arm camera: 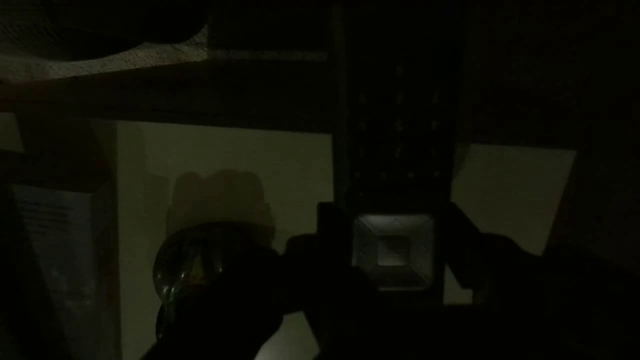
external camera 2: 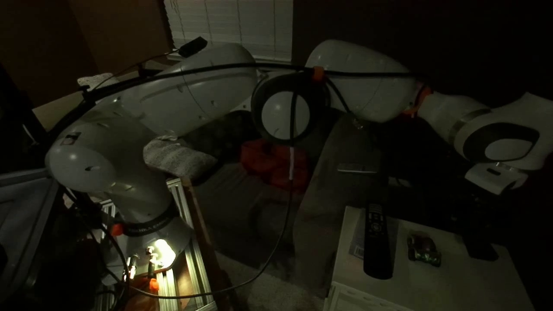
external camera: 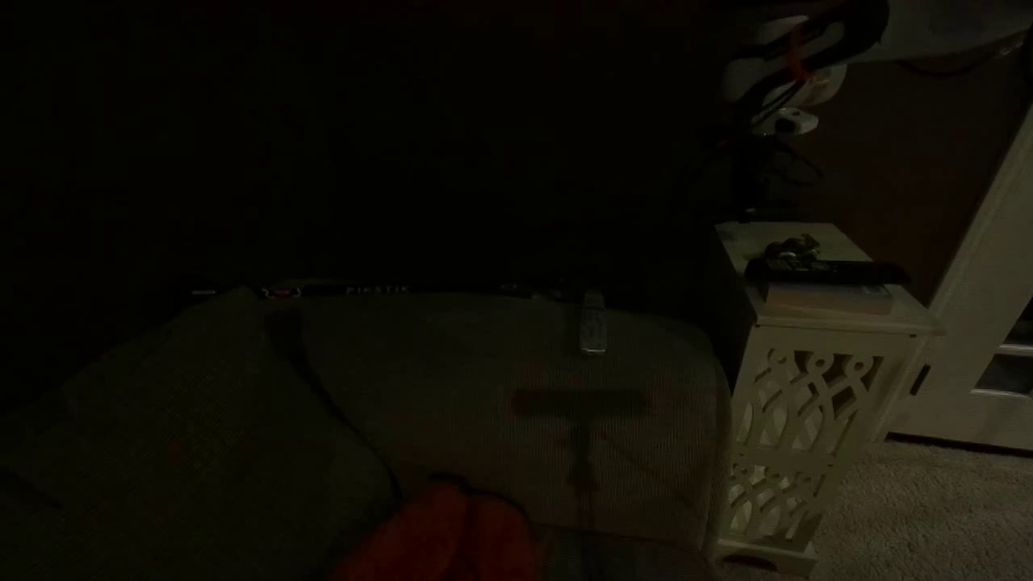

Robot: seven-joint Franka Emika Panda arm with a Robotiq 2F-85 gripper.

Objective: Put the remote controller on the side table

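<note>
The black remote controller [arm camera: 398, 150], with number keys and a silver square pad, shows between the fingers of my gripper [arm camera: 392, 215] in the wrist view. Both fingers press its long sides, so the gripper is shut on it. The remote reaches past the edge of the white side table [arm camera: 225, 150]. The lattice-sided table also shows in both exterior views [external camera: 815, 444] [external camera 2: 458, 289]. My gripper hangs over the table's far end, by the dark wall. The fingers and held remote are mostly lost in darkness there. I cannot tell whether the remote touches the top.
Another black remote [external camera 2: 377, 246] [external camera: 831, 273] lies on a book [external camera: 827, 298] on the table. A small shiny toy [external camera 2: 424, 249] [arm camera: 195, 270] is beside it. A grey remote [external camera: 593, 323] and a PIKSTIK stick [external camera: 378, 290] lie on the sofa. The room is very dark.
</note>
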